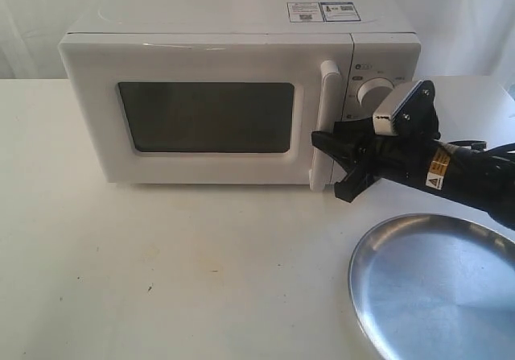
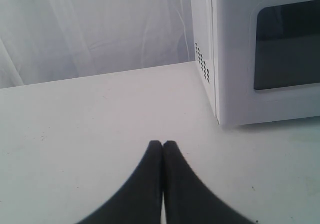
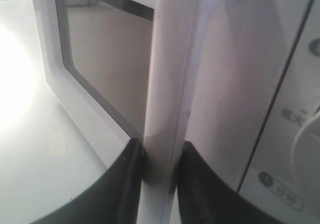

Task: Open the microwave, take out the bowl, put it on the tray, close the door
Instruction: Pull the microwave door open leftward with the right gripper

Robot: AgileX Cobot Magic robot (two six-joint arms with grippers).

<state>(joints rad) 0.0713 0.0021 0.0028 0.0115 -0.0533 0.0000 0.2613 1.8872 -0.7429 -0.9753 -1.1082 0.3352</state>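
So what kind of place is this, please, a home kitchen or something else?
Probably a robot test bench, not a kitchen: the microwave and tray sit on a white table before a plain white curtain, and the robot's right hand grips the door handle.

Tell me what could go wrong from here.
The right gripper grips the handle near its lower end; it may slip off when pulling.
The left gripper sits shut, away from the microwave, so it may slide.
The tray lies near the right arm; a backward swing may knock it.
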